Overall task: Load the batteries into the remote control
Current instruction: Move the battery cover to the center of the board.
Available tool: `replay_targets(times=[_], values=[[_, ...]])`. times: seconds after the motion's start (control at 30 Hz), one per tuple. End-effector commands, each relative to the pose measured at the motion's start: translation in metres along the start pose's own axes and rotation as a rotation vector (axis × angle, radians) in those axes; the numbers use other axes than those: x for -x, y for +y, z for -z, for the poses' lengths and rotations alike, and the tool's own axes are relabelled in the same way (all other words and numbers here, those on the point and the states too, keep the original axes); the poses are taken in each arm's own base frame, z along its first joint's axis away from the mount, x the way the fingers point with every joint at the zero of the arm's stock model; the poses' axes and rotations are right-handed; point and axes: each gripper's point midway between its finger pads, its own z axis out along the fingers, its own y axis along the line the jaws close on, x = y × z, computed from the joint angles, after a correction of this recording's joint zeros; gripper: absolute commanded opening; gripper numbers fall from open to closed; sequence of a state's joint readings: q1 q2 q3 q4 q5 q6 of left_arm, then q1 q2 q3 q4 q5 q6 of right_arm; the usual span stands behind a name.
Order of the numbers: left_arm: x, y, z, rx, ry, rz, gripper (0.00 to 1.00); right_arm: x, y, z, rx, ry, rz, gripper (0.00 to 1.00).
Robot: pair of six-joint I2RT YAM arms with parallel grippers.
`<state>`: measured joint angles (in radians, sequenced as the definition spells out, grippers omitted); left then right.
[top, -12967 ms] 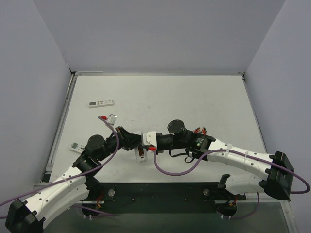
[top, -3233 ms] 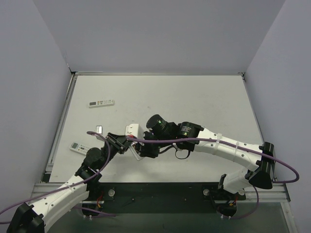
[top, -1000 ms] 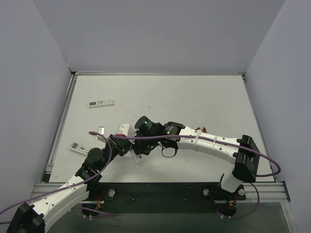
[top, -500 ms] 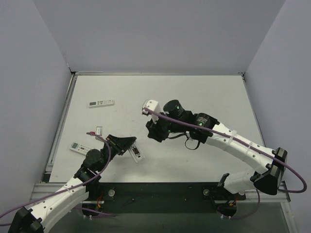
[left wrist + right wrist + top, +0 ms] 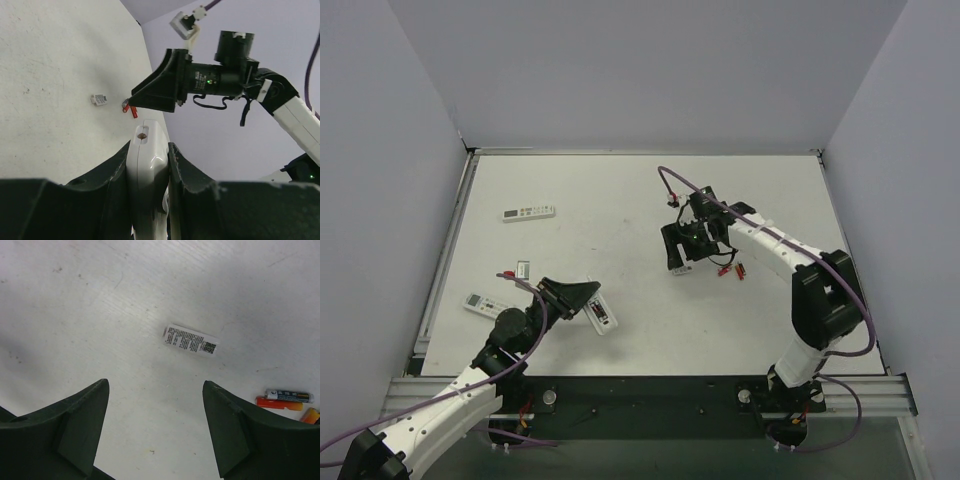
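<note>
White remote control [image 5: 146, 160] sits clamped in the left gripper [image 5: 578, 296], well above the surface [image 5: 620, 200]. The right gripper [image 5: 155, 387] has left it, swung beside the batteries [image 5: 284, 399] and opened wide, empty. Probably the next battery pickup.

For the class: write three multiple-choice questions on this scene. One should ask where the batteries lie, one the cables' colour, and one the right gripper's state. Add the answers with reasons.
1. The batteries lie:
A. beside the left arm
B. just beside the right gripper
C. in the far left corner

2. The cables are:
A. green
B. yellow
C. purple

3. The right gripper is:
A. open and empty
B. shut on a battery
C. shut and empty

Answers:
1. B: its wrist view shows them close to its fingers.
2. C: purple loops show in the top view.
3. A: the fingers stand apart, with only bare table between them.
</note>
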<state>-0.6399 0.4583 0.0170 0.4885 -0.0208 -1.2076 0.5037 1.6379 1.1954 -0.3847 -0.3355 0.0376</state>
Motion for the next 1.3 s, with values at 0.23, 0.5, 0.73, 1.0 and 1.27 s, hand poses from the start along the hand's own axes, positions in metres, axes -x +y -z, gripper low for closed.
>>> replay_targets(times=[0.23, 0.5, 0.73, 1.0, 1.27], values=[[-0.016, 0.032, 0.008, 0.047, 0.038, -0.007, 0.0, 0.012, -0.007, -0.055, -0.058, 0.023, -0.169, 0.69], [-0.016, 0.033, 0.008, 0.052, 0.042, -0.007, 0.0, 0.029, -0.001, -0.076, -0.075, 0.009, -0.097, 0.68], [-0.017, 0.033, 0.008, 0.05, 0.043, -0.007, 0.0, 0.018, 0.005, -0.085, -0.054, 0.048, -0.11, 0.66], [-0.016, 0.032, 0.008, 0.048, 0.042, -0.007, 0.0, -0.012, 0.019, -0.086, -0.01, 0.123, -0.117, 0.65], [-0.016, 0.031, 0.008, 0.044, 0.042, -0.002, 0.0, -0.037, 0.017, -0.073, -0.029, 0.164, -0.133, 0.64]])
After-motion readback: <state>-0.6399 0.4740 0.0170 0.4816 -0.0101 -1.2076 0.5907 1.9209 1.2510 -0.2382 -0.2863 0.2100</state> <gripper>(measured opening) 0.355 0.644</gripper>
